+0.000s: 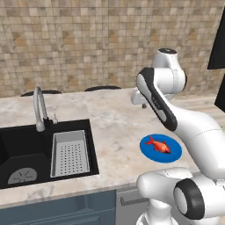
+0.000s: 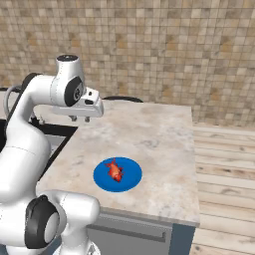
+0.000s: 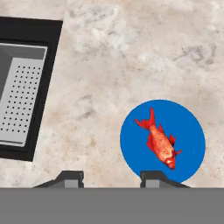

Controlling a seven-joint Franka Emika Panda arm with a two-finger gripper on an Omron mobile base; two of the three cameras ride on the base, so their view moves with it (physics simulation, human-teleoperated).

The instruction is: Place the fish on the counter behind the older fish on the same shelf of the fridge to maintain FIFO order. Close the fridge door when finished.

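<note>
The red-orange fish point(image 1: 159, 145) point(image 2: 115, 171) point(image 3: 159, 142) lies on a round blue plate point(image 1: 173, 154) point(image 2: 132, 177) point(image 3: 189, 127) near the front of the beige counter point(image 1: 114, 121) point(image 2: 149, 132) point(image 3: 131, 52). My gripper point(image 1: 141, 104) point(image 2: 80, 119) point(image 3: 111, 177) hangs well above the counter, pointing down. It is behind the plate and to the sink side, open with nothing between its fingers. The older fish and the fridge shelf are out of view.
The black sink point(image 1: 26, 149) point(image 3: 52, 87) with a perforated grey tray point(image 1: 69, 153) point(image 3: 22, 100) and a metal tap point(image 1: 39, 105) lies left of the plate. Black fridge panels point(image 1: 217, 44) edge in at the upper right. Wooden floor point(image 2: 224, 169) lies right of the counter's end.
</note>
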